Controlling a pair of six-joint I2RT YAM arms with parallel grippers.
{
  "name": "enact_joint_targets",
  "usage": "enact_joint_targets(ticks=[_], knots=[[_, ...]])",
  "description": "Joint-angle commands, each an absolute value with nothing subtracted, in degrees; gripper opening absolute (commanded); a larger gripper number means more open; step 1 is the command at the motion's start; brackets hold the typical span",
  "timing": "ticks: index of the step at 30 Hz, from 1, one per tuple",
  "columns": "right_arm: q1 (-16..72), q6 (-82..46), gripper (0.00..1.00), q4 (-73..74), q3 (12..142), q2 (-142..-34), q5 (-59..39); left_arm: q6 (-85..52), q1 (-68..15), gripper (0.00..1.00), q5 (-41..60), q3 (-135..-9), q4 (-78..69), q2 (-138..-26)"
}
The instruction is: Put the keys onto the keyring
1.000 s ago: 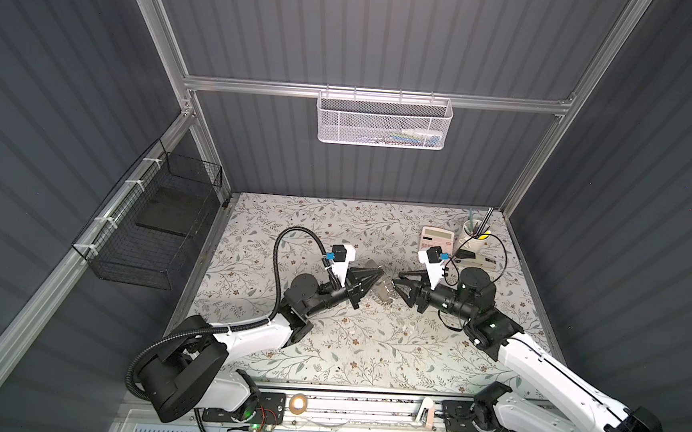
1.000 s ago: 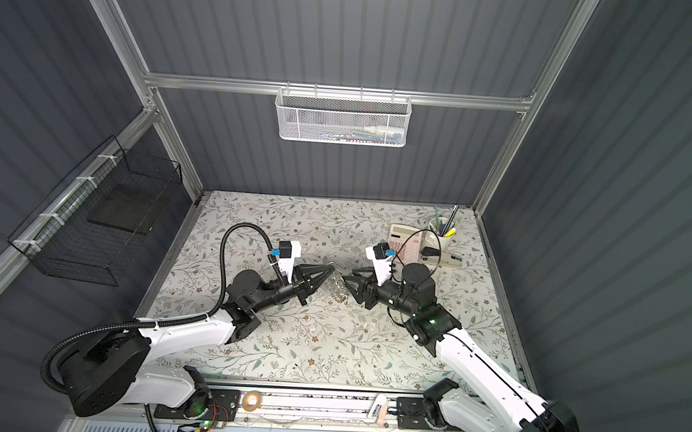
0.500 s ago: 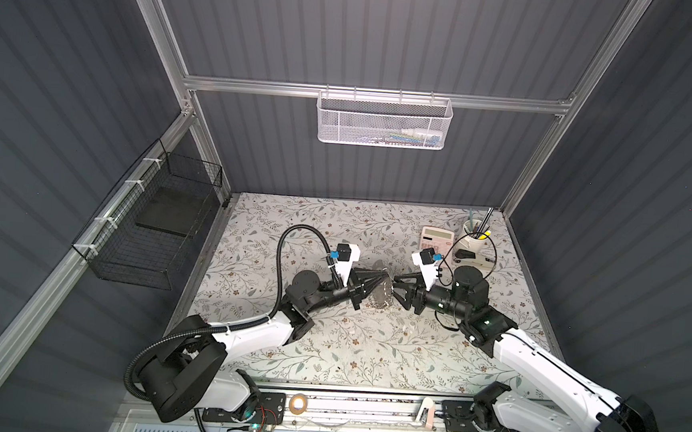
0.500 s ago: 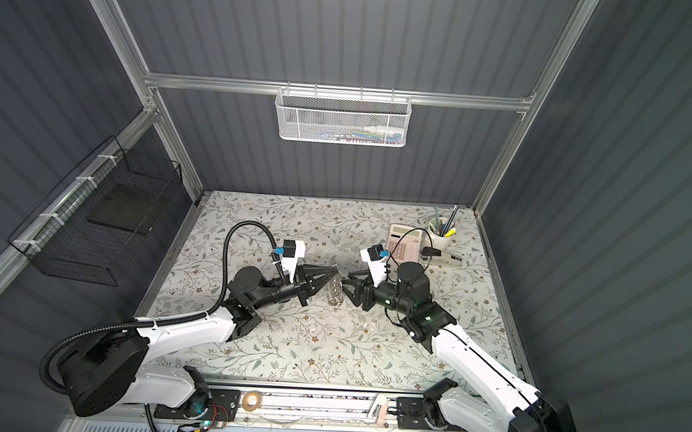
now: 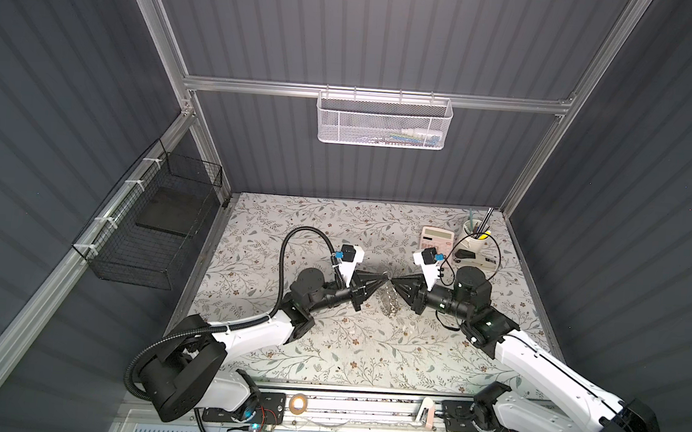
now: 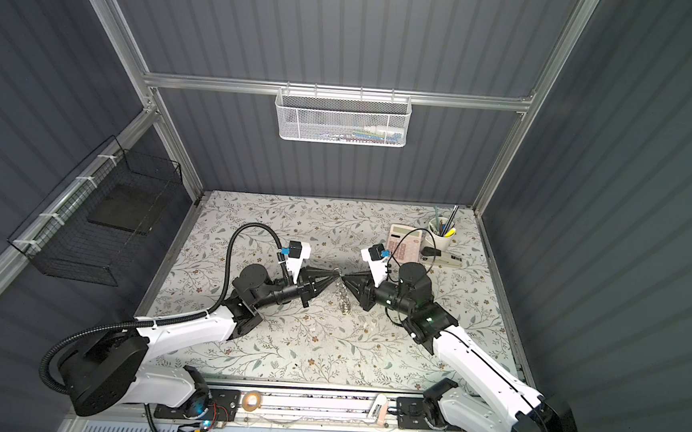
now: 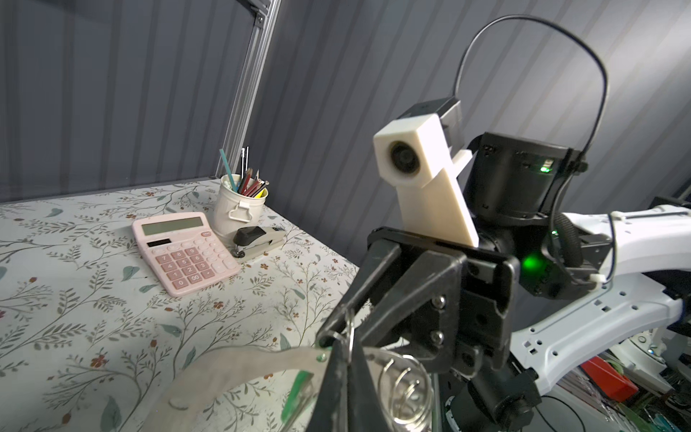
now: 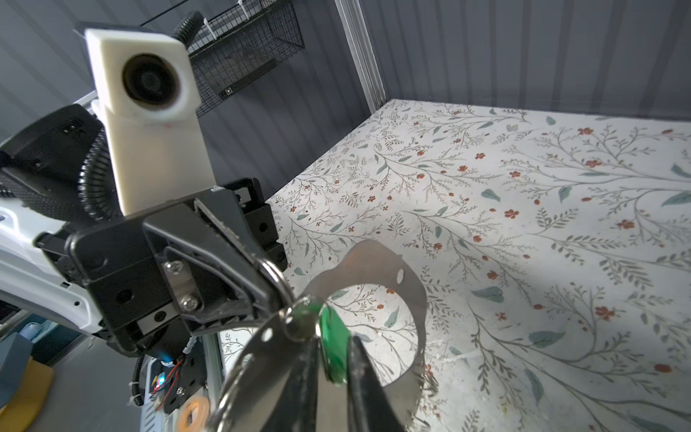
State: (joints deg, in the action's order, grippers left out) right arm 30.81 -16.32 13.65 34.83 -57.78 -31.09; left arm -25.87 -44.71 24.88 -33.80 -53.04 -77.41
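Dark grey ribbed walls [image 5: 390,32] and aluminium rails [image 5: 261,87] enclose a floral-patterned worktop [image 5: 368,352]. A white mesh basket [image 5: 384,128] hangs on the back wall and a black wire basket [image 5: 146,245] on the side wall.

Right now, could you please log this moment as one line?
left claw shut on keyring | right claw closing on green key | claws tip to tip above table

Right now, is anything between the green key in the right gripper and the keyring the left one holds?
Nothing visible. The green key, between the right gripper's closing fingers, sits right at the keyring held by the left gripper. The flat metal band loops around them, not between. Whether the key is threaded yet, I cannot tell.
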Motion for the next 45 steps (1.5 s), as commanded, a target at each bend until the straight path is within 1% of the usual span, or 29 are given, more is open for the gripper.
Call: enact_joint_targets(ticks=[1, 9, 18, 23, 38, 45], knots=[[31.1, -15.8, 0.14, 14.2, 34.8, -57.1, -30.8, -23.3, -45.0, 0.0, 22.9, -35.0, -50.9, -74.3], [31.3, -15.0, 0.06, 13.0, 35.1, -57.0, -29.5, -20.3, -44.9, 0.0, 20.9, -35.6, -44.1, -70.7], [32.1, -14.0, 0.0, 12.1, 35.4, -57.0, -27.9, -18.6, -45.0, 0.0, 22.6, -37.3, -38.5, -70.2], [32.3, -13.7, 0.0, 12.0, 35.3, -56.6, -27.5, -17.7, -45.0, 0.0, 23.8, -39.4, -34.6, -71.5], [32.7, -13.7, 0.0, 15.2, 32.9, -52.6, -28.1, -16.7, -45.0, 0.0, 23.8, -40.2, -33.0, -73.6], [32.7, -13.6, 0.0, 14.8, 33.1, -53.1, -27.6, -16.6, -45.0, 0.0, 23.8, -40.5, -32.9, -73.3]])
